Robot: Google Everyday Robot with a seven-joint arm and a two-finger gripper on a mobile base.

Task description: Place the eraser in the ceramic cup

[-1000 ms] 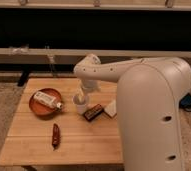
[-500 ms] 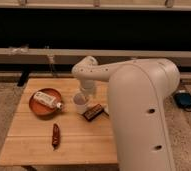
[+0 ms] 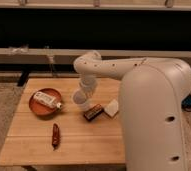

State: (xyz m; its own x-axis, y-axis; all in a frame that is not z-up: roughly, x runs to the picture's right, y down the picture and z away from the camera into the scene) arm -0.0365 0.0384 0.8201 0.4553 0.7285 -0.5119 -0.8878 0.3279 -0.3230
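Observation:
The small white ceramic cup [image 3: 79,100] is tilted, held at its rim by my gripper, right of the plate, and is mostly in view beside my arm's end. My gripper [image 3: 83,95] hangs from the white arm [image 3: 91,64] directly over or at the cup. A small white block [image 3: 111,107], likely the eraser, lies on the table to the right of the cup. A dark brown bar [image 3: 93,112] lies between the block and the cup.
A reddish-brown round plate [image 3: 35,106] holds a white tube [image 3: 46,99] at the left. A small red-brown object [image 3: 55,136] lies near the front. My large white body [image 3: 154,120] covers the table's right side. A dark wall and ledge run behind.
The arm's end has moved slightly sideways over the cup. The cup has tilted; the other objects on the table have not moved.

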